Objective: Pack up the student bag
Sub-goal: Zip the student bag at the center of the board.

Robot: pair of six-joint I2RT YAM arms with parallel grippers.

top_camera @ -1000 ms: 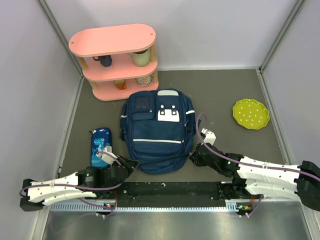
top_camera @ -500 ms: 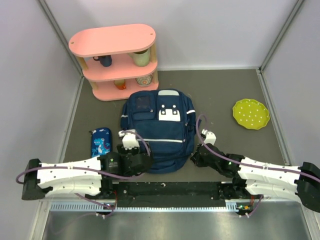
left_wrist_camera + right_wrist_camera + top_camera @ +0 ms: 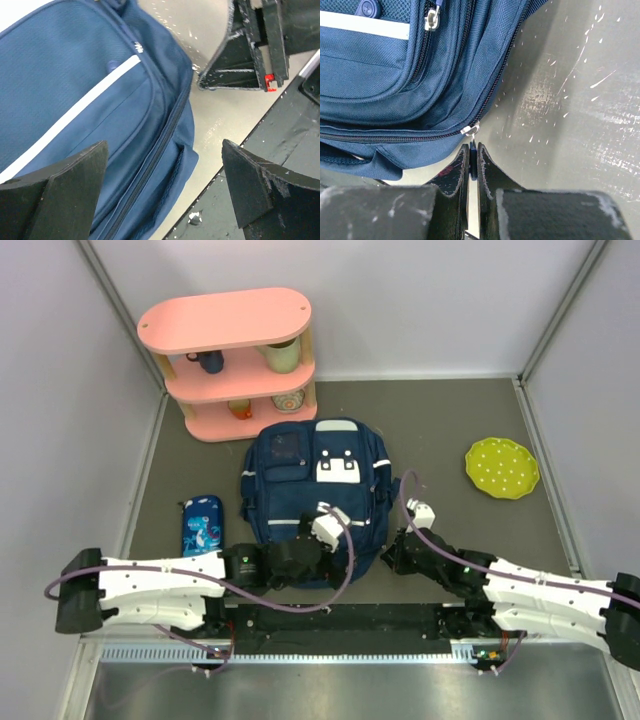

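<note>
The student bag [image 3: 315, 490] lies flat in the middle of the table, navy with white patches and stripes. My left gripper [image 3: 322, 560] hovers over its lower front, jaws wide open and holding nothing. In the left wrist view the bag's front pocket [image 3: 75, 90] and a closed zipper fill the space between and beyond the left gripper [image 3: 165, 185]. My right gripper [image 3: 390, 552] sits at the bag's lower right corner. In the right wrist view the right gripper [image 3: 473, 157] is shut on the dark zipper pull tab, just below the silver slider [image 3: 470, 130] of the bag's [image 3: 395, 65] main zipper.
A pink shelf [image 3: 230, 360] holding cups stands at the back left. To the right lies a green dotted plate [image 3: 502, 468]. A bright-blue pencil case [image 3: 202, 525] lies left of the bag. The black base strip [image 3: 340, 620] runs along the near edge.
My left arm swung right from beside the pencil case to over the bag's lower front, and its gripper opened wide. The right gripper stayed put at the bag's corner.
</note>
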